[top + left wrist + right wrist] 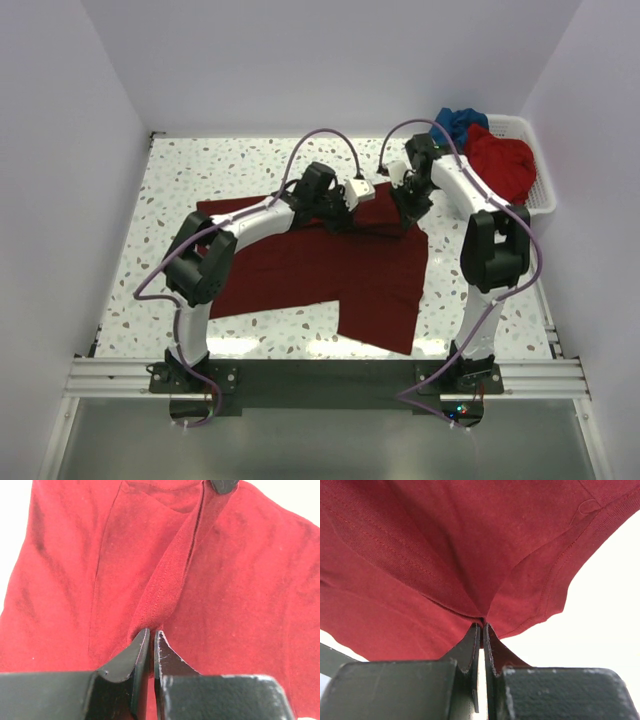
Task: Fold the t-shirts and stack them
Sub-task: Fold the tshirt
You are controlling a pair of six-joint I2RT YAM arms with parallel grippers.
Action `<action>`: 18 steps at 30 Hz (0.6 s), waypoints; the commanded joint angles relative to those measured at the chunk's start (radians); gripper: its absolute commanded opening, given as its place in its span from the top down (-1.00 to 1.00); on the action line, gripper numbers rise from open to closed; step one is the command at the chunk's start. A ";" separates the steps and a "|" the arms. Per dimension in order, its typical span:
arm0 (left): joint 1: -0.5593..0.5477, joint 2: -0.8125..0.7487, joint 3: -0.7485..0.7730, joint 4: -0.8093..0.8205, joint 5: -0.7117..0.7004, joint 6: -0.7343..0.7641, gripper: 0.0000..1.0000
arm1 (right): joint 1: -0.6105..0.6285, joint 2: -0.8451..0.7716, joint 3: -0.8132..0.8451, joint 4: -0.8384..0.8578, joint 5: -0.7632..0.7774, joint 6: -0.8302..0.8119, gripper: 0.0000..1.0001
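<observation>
One maroon t-shirt [330,270] lies on the table [200,170], barely folded, left gripper [152,635] and right gripper [482,627] each pinching its far edge; the red t-shirt [505,160] and blue t-shirt [458,122] wait in the basket [540,205].

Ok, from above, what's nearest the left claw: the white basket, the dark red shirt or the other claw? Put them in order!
1. Dark red shirt, pinched in the left gripper.
2. Right gripper, just to its right.
3. White basket, far back right.
</observation>
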 commanded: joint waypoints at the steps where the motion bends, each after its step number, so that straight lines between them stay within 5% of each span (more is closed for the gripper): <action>1: 0.012 -0.063 -0.020 0.036 0.028 0.027 1.00 | 0.007 -0.073 -0.003 -0.026 0.010 0.013 1.00; 18: 0.013 -0.107 -0.088 0.019 0.016 0.068 1.00 | 0.040 -0.130 -0.069 -0.041 0.006 0.042 1.00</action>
